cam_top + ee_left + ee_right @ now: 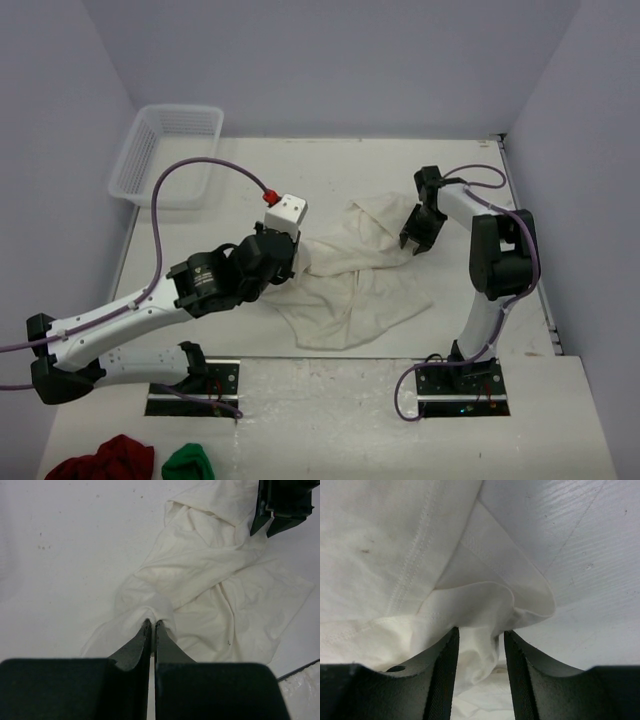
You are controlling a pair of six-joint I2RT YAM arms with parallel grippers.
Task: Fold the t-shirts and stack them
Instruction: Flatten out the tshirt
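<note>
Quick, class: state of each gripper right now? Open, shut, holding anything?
Left gripper: shut, pinching the t-shirt.
Right gripper: open, with a fold of the t-shirt between its jaws, not yet clamped.

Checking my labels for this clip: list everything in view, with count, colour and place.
t-shirt heap: one crumpled heap, off-white, table centre; number of shirts unclear
basket: one, clear plastic, far left corner
red cloth bundle: one, dark red, near left edge
green cloth bundle: one, bright green, beside the red one
table: one, white
left arm: one, black and white, jaws shut on the heap's left edge
right arm: one, black and white, jaws open astride a fold at the heap's far right
</note>
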